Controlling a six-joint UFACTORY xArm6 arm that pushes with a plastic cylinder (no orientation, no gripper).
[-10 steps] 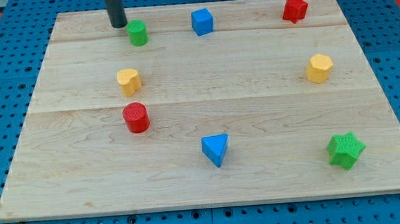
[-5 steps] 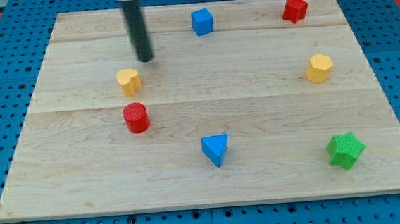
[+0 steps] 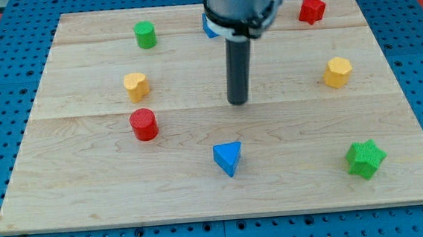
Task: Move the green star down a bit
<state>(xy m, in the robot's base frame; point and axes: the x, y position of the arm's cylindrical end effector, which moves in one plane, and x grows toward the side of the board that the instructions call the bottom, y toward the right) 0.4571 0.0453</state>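
Tip (image 3: 238, 102) of my dark rod stood on bare wood near the middle of the pale wooden board (image 3: 89, 187), touching no block. Nearest, below and slightly to the view's left, lay the blue plastic triangle (image 3: 228, 158). The green plastic star (image 3: 366, 158) sat well apart, down toward the view's right bottom corner. Right of my tip was a yellow hexagonal block (image 3: 337, 72); left were a yellow heart-like block (image 3: 136, 86) and a red cylinder (image 3: 144, 124). Farther up lay a green cylinder (image 3: 144, 35), a red star (image 3: 311, 9), and a blue block (image 3: 207, 27) mostly hidden behind the arm.
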